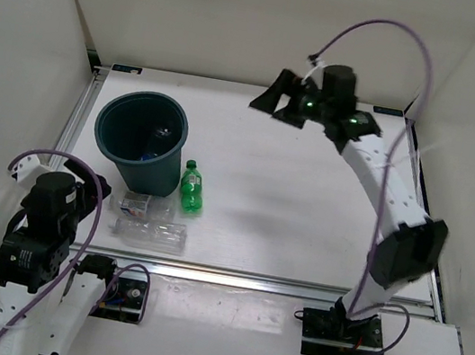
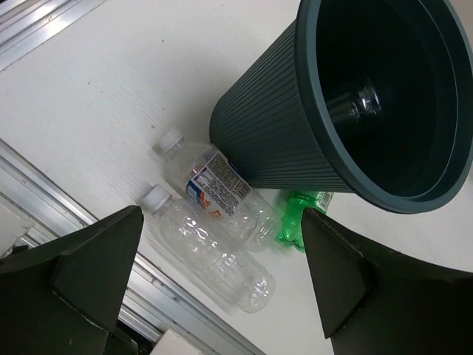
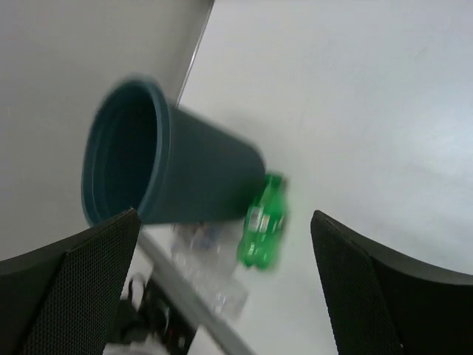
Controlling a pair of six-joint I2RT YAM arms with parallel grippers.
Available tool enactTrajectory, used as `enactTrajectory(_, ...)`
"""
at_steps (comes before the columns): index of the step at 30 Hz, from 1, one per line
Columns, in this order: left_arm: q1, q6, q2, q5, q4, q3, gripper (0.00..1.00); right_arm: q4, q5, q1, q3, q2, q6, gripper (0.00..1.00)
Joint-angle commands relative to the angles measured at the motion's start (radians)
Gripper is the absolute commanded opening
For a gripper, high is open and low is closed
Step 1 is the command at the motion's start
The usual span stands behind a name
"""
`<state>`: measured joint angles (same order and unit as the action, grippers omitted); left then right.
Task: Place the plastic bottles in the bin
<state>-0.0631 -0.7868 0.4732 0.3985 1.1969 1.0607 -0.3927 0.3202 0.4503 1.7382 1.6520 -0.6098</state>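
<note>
As white walls [image 1: 246, 15] enclose it, the table [image 1: 304, 216] bears the bin [image 1: 153, 180].

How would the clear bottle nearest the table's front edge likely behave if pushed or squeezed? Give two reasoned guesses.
The clear bottle lies on its side, so a push would probably roll it. It looks empty and thin-walled, so likely light and easily dented.

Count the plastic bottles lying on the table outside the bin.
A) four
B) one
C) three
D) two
C: the green bottle, the labelled clear bottle and the plain clear bottle lie beside the bin; a fourth bottle is inside it.
</note>
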Motion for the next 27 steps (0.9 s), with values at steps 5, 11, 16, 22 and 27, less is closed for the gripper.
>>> enactTrajectory(5,-0.006,-0.086,-0.022,-0.004,0.059,-0.008,0.99,0.012,0.448,0.105,-0.028,0.401,-0.034,1.0)
enactTrajectory(11,-0.006,-0.097,-0.002,0.007,0.092,0.033,0.99,0.015,0.496,0.13,0.106,0.601,-0.133,1.0)
enactTrajectory(16,-0.006,-0.086,0.027,0.017,0.134,0.056,0.99,0.015,0.502,0.174,0.167,0.692,-0.157,1.0)
enactTrajectory(22,-0.006,-0.095,0.061,0.007,0.156,0.078,0.99,0.015,0.513,0.206,0.219,0.814,-0.189,1.0)
enactTrajectory(27,-0.006,-0.106,0.082,-0.006,0.165,0.097,0.99,-0.051,0.487,0.215,0.258,0.876,-0.189,1.0)
